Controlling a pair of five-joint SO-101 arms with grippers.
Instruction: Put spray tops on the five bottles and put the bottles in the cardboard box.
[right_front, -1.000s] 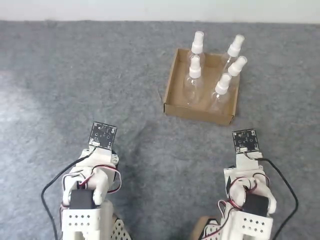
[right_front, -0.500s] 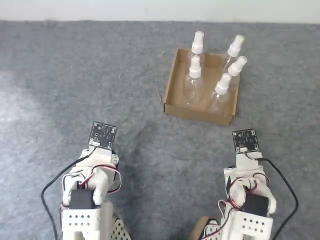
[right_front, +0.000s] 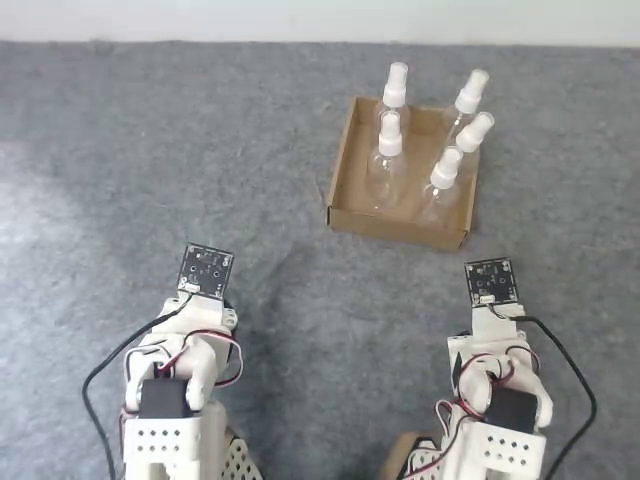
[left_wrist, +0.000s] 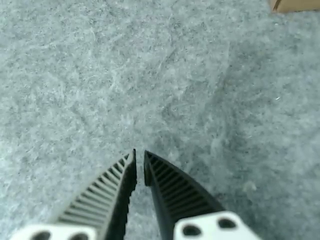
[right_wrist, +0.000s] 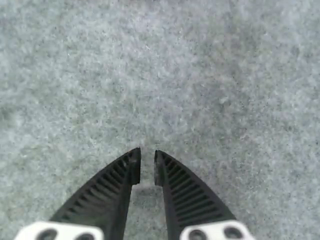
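Note:
The cardboard box (right_front: 345, 180) stands on the grey carpet at the back, right of centre. Several clear bottles stand upright inside it, each with a white spray top, among them one at the back left (right_front: 396, 84) and one at the front right (right_front: 446, 168). Both arms are folded back at the near edge, far from the box: the left arm (right_front: 190, 350) and the right arm (right_front: 495, 370). My left gripper (left_wrist: 139, 154) hangs shut over bare carpet with nothing in it. My right gripper (right_wrist: 147, 152) is likewise shut and holds nothing.
Grey carpet (right_front: 150, 150) covers the whole table, with wide free room to the left of the box and between the arms. A corner of the cardboard box (left_wrist: 295, 5) shows far off in the left wrist view.

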